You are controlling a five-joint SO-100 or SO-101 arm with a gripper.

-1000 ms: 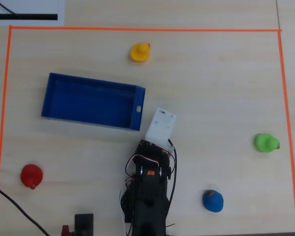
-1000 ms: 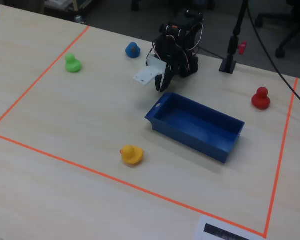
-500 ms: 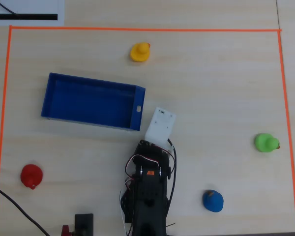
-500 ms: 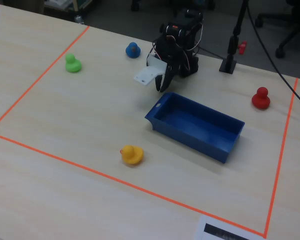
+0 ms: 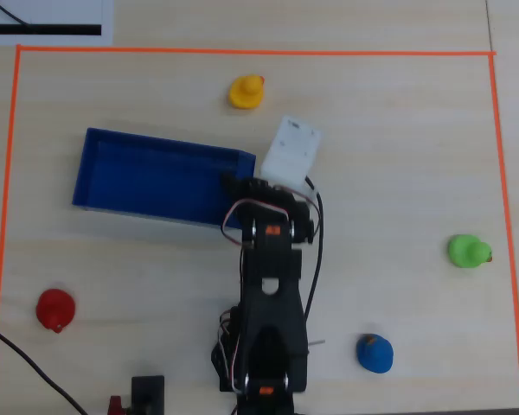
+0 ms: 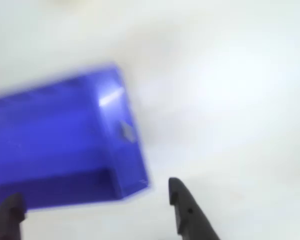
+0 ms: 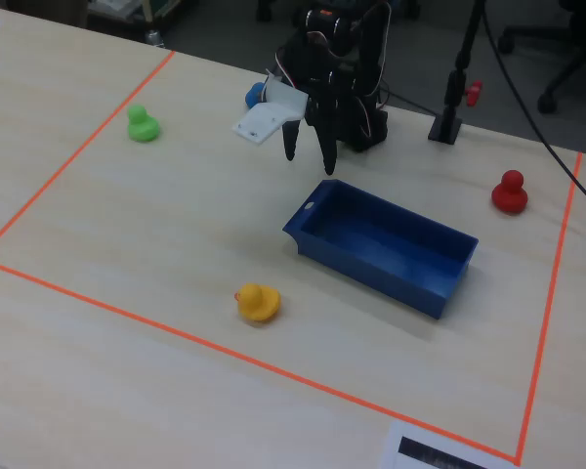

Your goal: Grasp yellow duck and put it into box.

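Surface: pale wood-grain tabletop [image 5: 398, 156] with a work area framed in orange tape; everything below lies inside that frame.

Box: shallow rectangular blue plastic tray [image 5: 156, 177] [image 7: 386, 244] [image 6: 55, 145], low-walled and empty. In the overhead view it sits left of centre, its long axis running roughly left to right along the surface, slightly skewed.

Arm: black arm with orange joints [image 5: 268, 294], based at the bottom edge in the overhead view and reaching up toward the middle, a white plate [image 5: 290, 149] projecting at its wrist.

Jaws: the gripper [image 7: 308, 151] [image 6: 95, 202] hangs over the box's right short end. The two dark tips stand well apart in the wrist view, released, with nothing between them. That view is blurred.

Yellow duck: small rounded yellow toy duck [image 5: 246, 92] [image 7: 258, 302], resting on the surface near the top edge in the overhead view, just beyond the box's far long wall and well apart from the jaws. It shows only as a faint yellowish blur at the top edge of the wrist view.

Key relation: from the jaws the duck lies farther out from the arm's base, slightly left in the overhead view, so the coming reach is likely a forward extension past the box corner. The duck is too round to offer a clear long axis.

Other ducks: green [image 5: 467, 251], red [image 5: 54, 309] and blue [image 5: 374, 353], all well away from that path.
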